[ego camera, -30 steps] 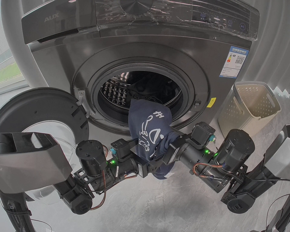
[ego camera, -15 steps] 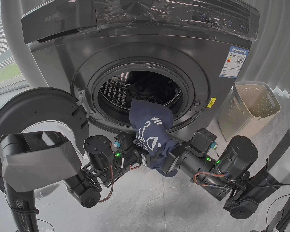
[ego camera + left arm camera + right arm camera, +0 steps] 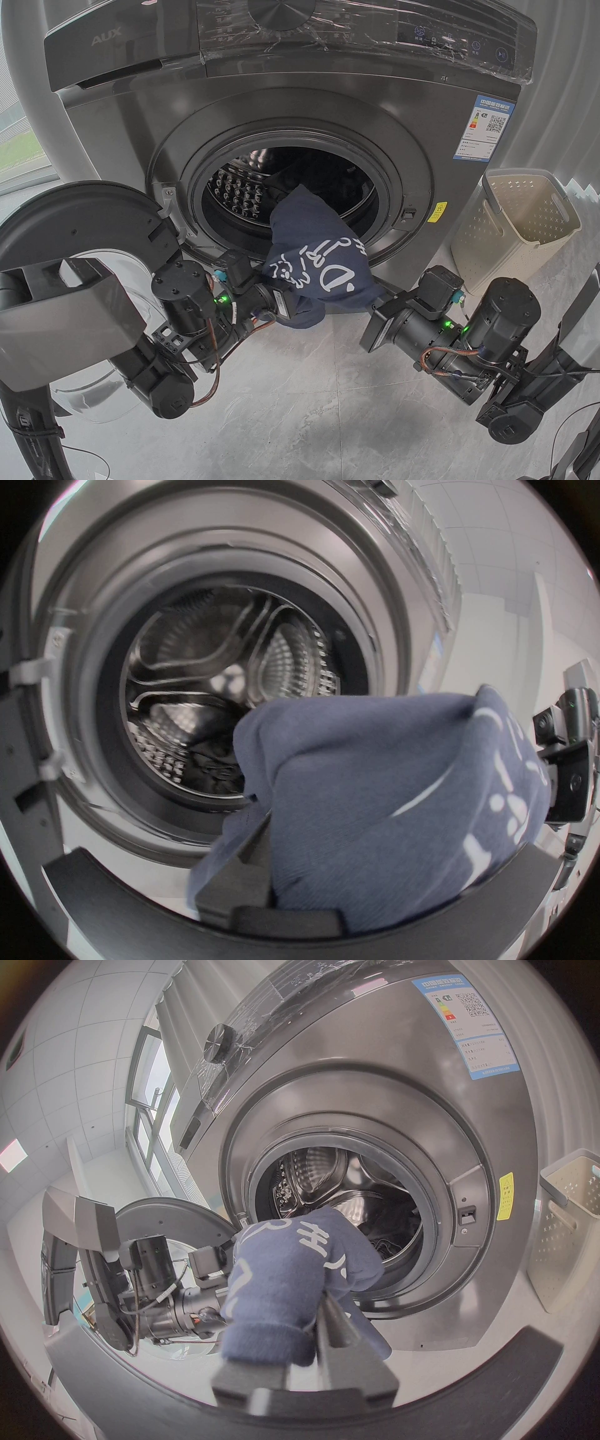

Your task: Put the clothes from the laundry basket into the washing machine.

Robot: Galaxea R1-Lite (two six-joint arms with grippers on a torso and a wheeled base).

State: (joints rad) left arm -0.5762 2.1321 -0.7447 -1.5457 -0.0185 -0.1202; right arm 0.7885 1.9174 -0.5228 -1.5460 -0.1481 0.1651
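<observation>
At the 6 o'clock edge of the drum opening, the navy garment (image 3: pixel 312 250) lies across the rim of the washing machine (image 3: pixel 300 94). Its upper end rests inside the drum (image 3: pixel 240 187), and its printed lower part hangs outside over the front panel.

Compared with one second ago:
- The upper end sits deeper in the drum.
- The lower hem hangs less far toward the floor.
- The cloth is spread wider.
- The two grippers, previously close together under the bundle, are now apart.

The left gripper (image 3: pixel 292 305) has moved up toward the 7 o'clock side of the opening and is clamped on the lower hem. The right gripper (image 3: pixel 376 305) has shifted out toward 5 o'clock and is closed on the opposite lower corner. The cloth stretches between the two.

Count:
- One washing machine.
- One door (image 3: pixel 81 225), swung open at 9 o'clock of the opening.
- One navy garment.
- One heap of dark clothes (image 3: pixel 212 770) on the drum floor; individual pieces cannot be told apart.
- One laundry basket (image 3: pixel 500 240), standing on the floor at 3 o'clock of the machine, close beside its right flank.
- Two grippers.
- One blue-edged label (image 3: pixel 484 128) on the front panel, at 2 o'clock of the opening.
- One yellow sticker (image 3: pixel 437 212) on the front panel, at 3 o'clock of the opening.
</observation>
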